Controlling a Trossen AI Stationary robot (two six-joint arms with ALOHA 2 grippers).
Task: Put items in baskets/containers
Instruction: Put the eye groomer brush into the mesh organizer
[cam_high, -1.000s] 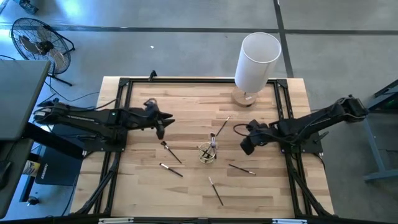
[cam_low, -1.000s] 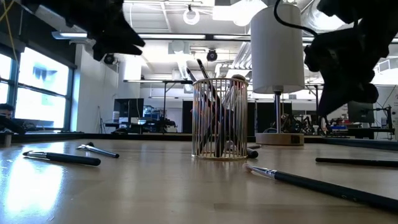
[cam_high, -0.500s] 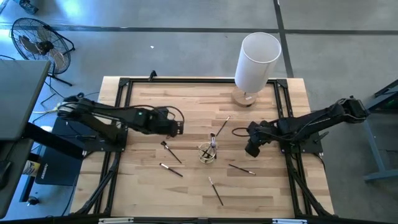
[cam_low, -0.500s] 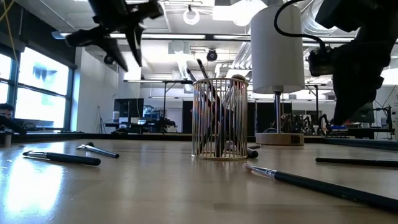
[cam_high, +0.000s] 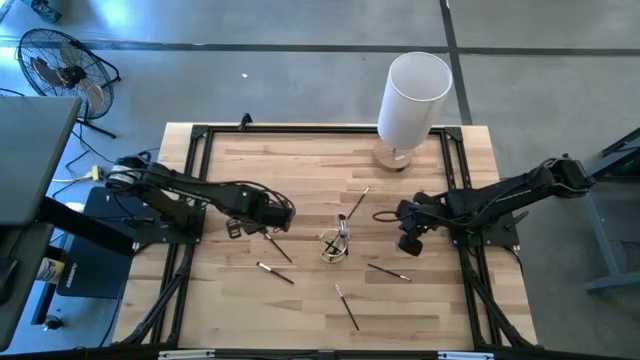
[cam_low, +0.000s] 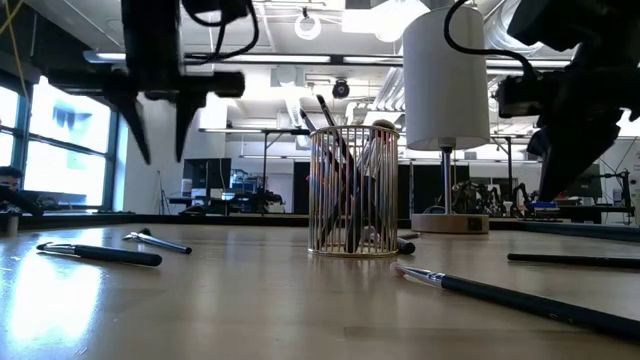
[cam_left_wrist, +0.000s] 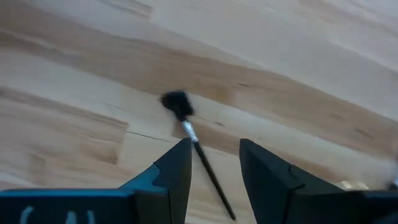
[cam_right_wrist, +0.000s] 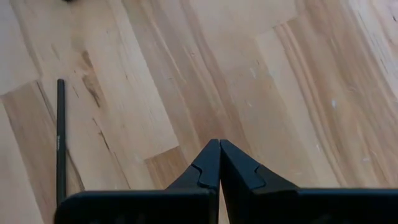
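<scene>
A small gold wire cup (cam_high: 333, 243) (cam_low: 350, 190) stands mid-table with several brushes upright in it. Other thin brushes lie flat on the wood. My left gripper (cam_high: 274, 218) (cam_low: 160, 130) is open and points down, above one dark-handled brush (cam_high: 276, 244). In the left wrist view that brush's black bristle head (cam_left_wrist: 177, 102) lies ahead of the gripper (cam_left_wrist: 214, 155), and its handle runs between the fingers without touching them. My right gripper (cam_high: 408, 243) (cam_right_wrist: 217, 163) is shut and hovers right of the cup. A dark brush handle (cam_right_wrist: 60, 143) lies off to its side.
A tall white cylinder on a wooden base (cam_high: 410, 100) stands at the far edge. Loose brushes lie near the cup (cam_high: 358, 200), left of it (cam_high: 275, 272), toward the near edge (cam_high: 347, 306) and to the right (cam_high: 388, 271). A black frame (cam_high: 190, 180) runs around the table.
My left gripper has swung toward the cup, then drawn back toward the near edge. It has tipped from slanting to pointing straight down over the dark brush, its fingers open. My right gripper has shifted slightly to the right. No brush has moved.
</scene>
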